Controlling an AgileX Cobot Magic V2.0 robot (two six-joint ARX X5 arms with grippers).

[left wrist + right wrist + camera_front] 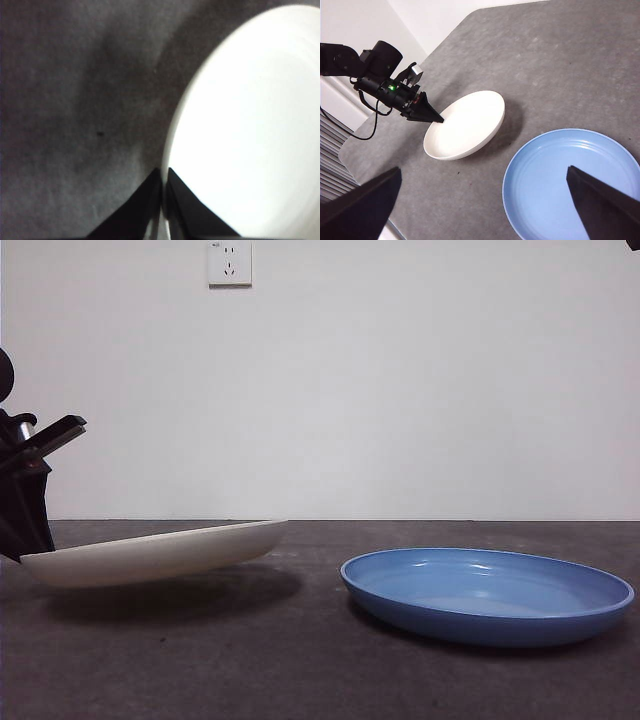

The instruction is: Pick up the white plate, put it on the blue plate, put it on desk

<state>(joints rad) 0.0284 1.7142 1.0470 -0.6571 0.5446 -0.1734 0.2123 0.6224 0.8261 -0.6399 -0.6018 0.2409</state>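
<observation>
At 9 o'clock of surface (pixel 300 660), left tool (pixel 163 200) pinches rim of white plate (pixel 160 552), lifted, tilted. Blue plate (pixel 487 595) at 3 o'clock. Better keep level, carry across, lower centred. Right tool (pixel 485 210) waits, jaws wide apart.

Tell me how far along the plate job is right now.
Grasp done: the left gripper is shut on the white plate's rim. In hand: the plate is tilted and lifted off the desk, shadow beneath. Left: carrying it onto the blue plate, which lies empty. The right gripper waits open above.
</observation>
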